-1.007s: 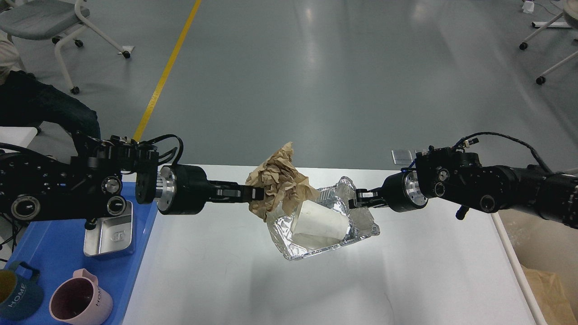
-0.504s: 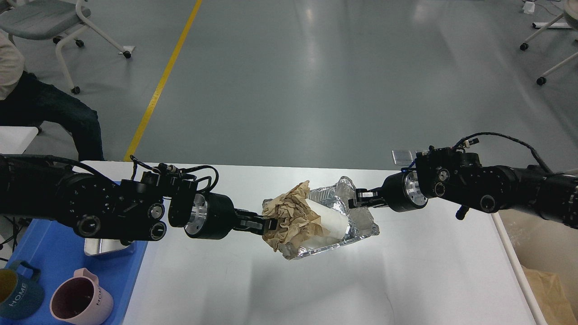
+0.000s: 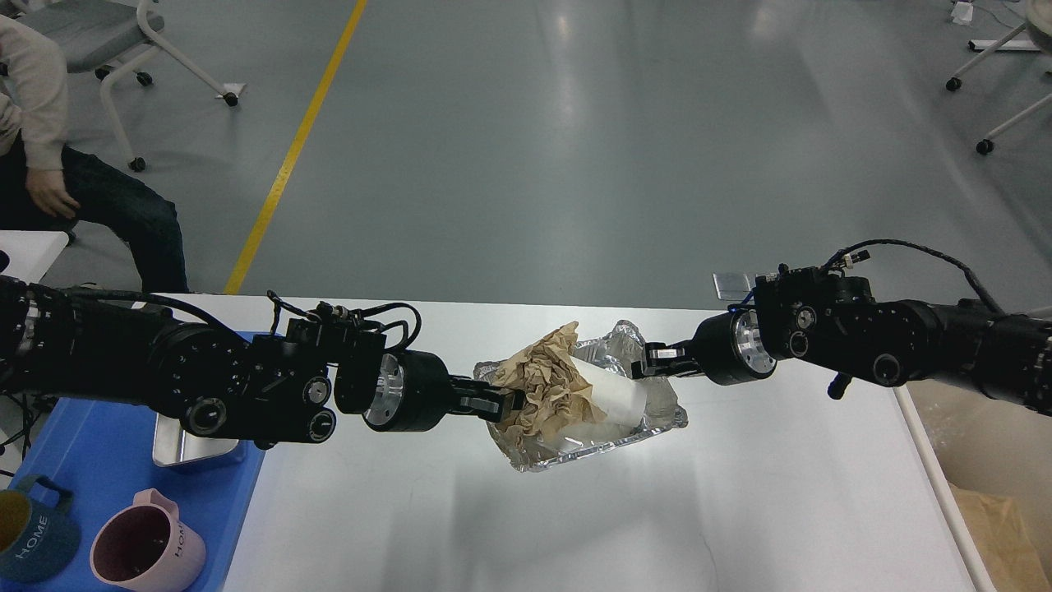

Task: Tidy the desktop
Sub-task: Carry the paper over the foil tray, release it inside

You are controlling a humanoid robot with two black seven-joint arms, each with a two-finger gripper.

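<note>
Desktop (image 3: 575, 526): left gripper (image 3: 503, 403) pinches brown paper (image 3: 546, 386); right gripper (image 3: 649, 363) clamps foil tray (image 3: 657, 415).

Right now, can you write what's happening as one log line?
left gripper: shut on crumpled brown paper, in foil tray | right gripper: shut on foil tray rim | paper cup: on its side in tray | desktop

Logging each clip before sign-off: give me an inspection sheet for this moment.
Surface: white desktop, mostly bare near the front.
Job's things: crumpled brown paper and white paper cup in a foil tray.
Clutter: pink mug, dark teal mug, steel tin on blue tray.
Grippers: left gripper shut on the paper; right gripper pinching the foil tray's rim.
Cables: loose loops on both wrists.
Surroundings: seated person, chairs, beige bin.
</note>
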